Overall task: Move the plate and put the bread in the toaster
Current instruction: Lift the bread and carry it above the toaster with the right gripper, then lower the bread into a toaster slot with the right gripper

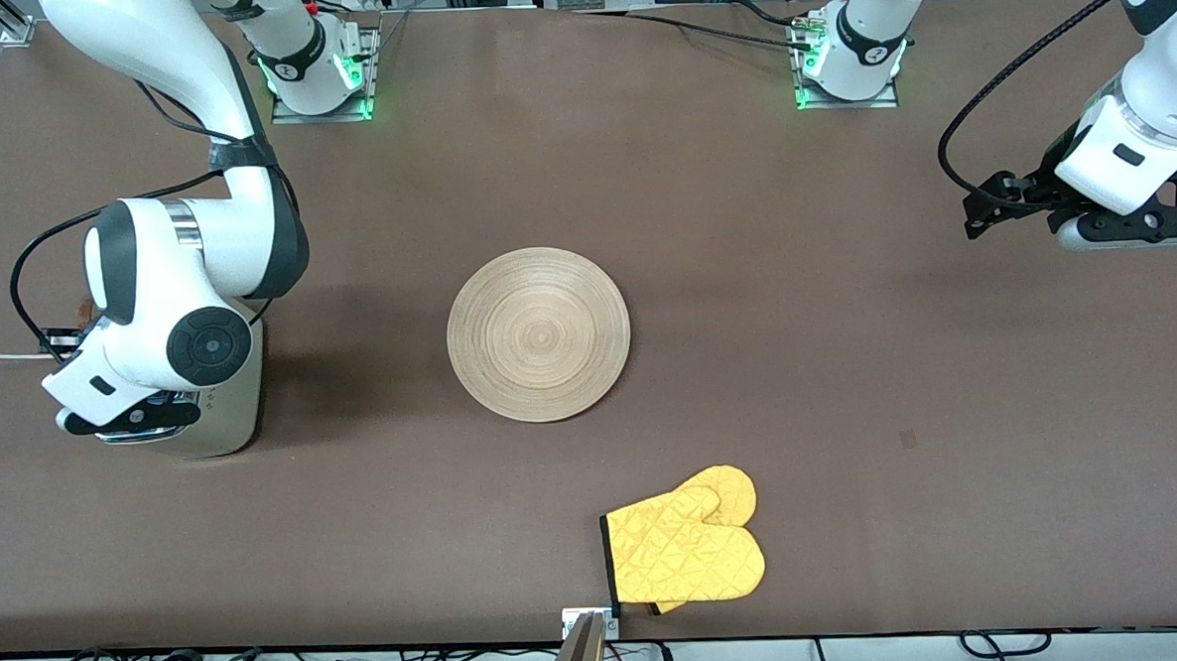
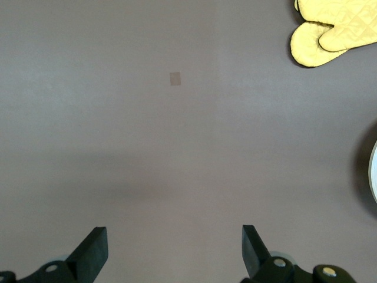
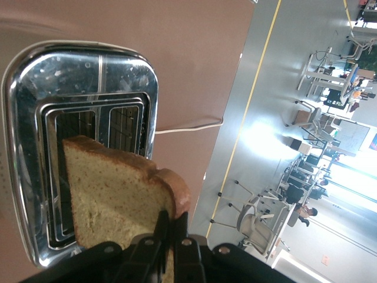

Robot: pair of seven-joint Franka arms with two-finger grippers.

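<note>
- Brown table [image 1: 848,359], bare for the most part, small pale patch [image 2: 175,78] on its surface under the left wrist camera.
- Plate [image 1: 539,335] flat at table centre, nothing on it, well apart from both grippers; only a sliver of its rim [image 2: 373,177] in the left wrist view.
- Toaster [image 1: 220,426] at the right arm's end of the table, mostly hidden in the front view by the right arm's wrist; from above, shiny top and two open slots [image 3: 82,147]; white cord [image 3: 188,127] trailing off across the table.
- Yellow quilted oven mitt [image 1: 687,545] nearer the front camera than the plate, near the table edge, touching nothing.
- Bread [image 3: 118,200] held up over the toaster slots, lower corner at or just into a slot, cannot tell which.
- Right gripper [image 3: 168,236] over the toaster, fingers clamped on the bread's crust edge.
- Left gripper [image 2: 174,250] waiting over bare table at the left arm's end, fingers [image 2: 93,247] spread wide, holding nothing.
- No readable writing or labels.
</note>
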